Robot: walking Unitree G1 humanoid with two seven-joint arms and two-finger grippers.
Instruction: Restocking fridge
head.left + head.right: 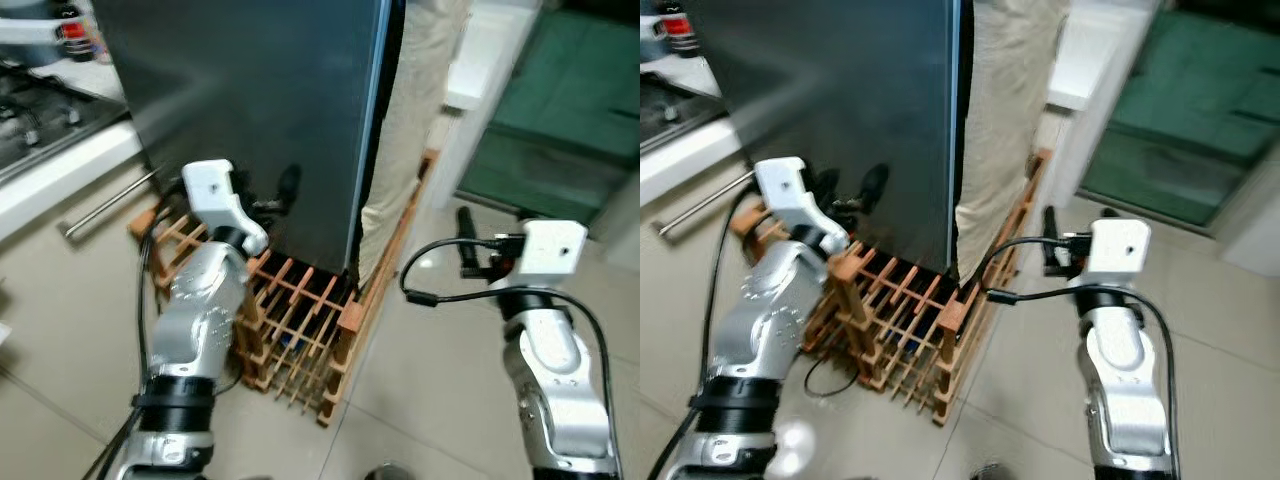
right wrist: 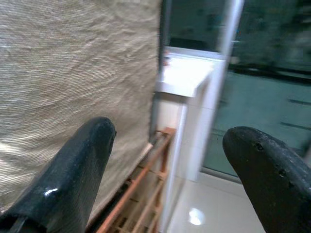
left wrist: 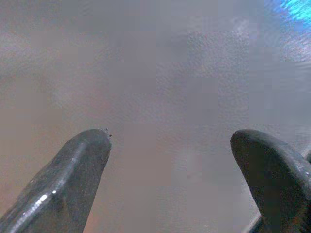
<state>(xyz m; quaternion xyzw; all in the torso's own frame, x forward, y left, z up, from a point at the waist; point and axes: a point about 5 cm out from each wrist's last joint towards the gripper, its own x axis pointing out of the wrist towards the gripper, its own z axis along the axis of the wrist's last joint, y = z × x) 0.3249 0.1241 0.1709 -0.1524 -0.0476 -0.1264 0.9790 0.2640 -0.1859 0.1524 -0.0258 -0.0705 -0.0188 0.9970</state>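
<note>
The fridge (image 1: 260, 100) is a tall dark grey body with its smooth face toward me and its edge running down the middle of the head views. My left gripper (image 1: 275, 195) is raised close against that face, fingers open with nothing between them; in the left wrist view the left gripper (image 3: 170, 138) looks onto blurred grey surface. My right gripper (image 1: 465, 245) is held out over the floor right of the fridge, open and empty. In the right wrist view the right gripper (image 2: 167, 131) points at beige fabric (image 2: 73, 63) hanging beside the fridge edge.
A wooden lattice rack (image 1: 300, 320) stands on the floor at the fridge's foot, under my left arm. A white counter with a hob (image 1: 40, 110) and a metal bar handle (image 1: 110, 205) lies to the left. A white frame (image 1: 480, 90) and green surface (image 1: 560, 110) lie right.
</note>
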